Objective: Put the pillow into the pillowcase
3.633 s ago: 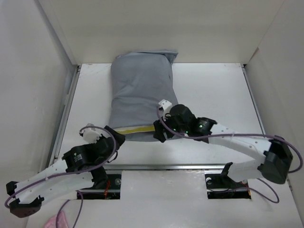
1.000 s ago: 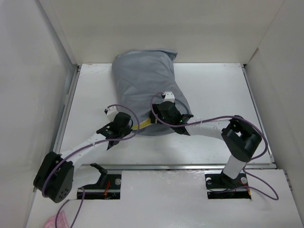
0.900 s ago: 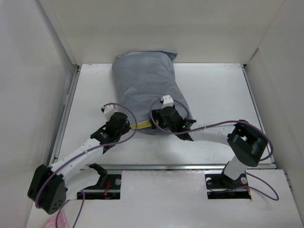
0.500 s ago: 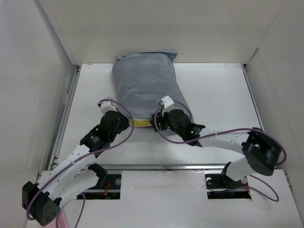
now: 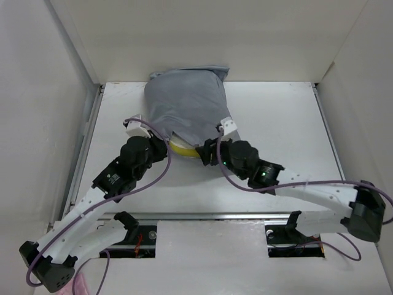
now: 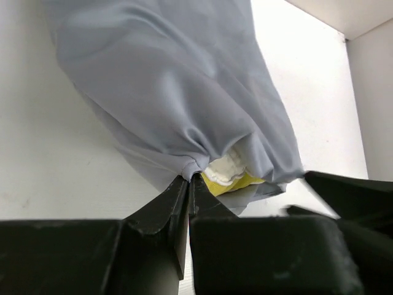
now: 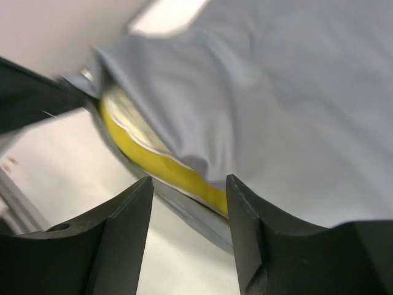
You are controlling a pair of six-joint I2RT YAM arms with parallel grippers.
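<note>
Both arms fold out from their bases at the near edge of the table. The left elbow is swung low to the left and the right elbow far to the right, and each forearm runs slantwise inward. They meet at the near, open end of the pillowcase. The left gripper is clamped tight on a gathered pinch of grey hem at the mouth's left corner. The left wrist view shows this plainly, with cloth bunched between the pressed fingertips, while the top view hides it under the wrist. The right gripper stands at the mouth's right side with its jaws apart. In the right wrist view the hem and a yellow edge cross the gap beyond the fingertips, and I cannot tell whether either finger touches cloth. The pillow sits almost wholly inside, with only a curved yellow strip and some cream showing at the mouth. Bare table lies open on both sides, wider on the right. The far, closed end of the case presses against the back wall.
</note>
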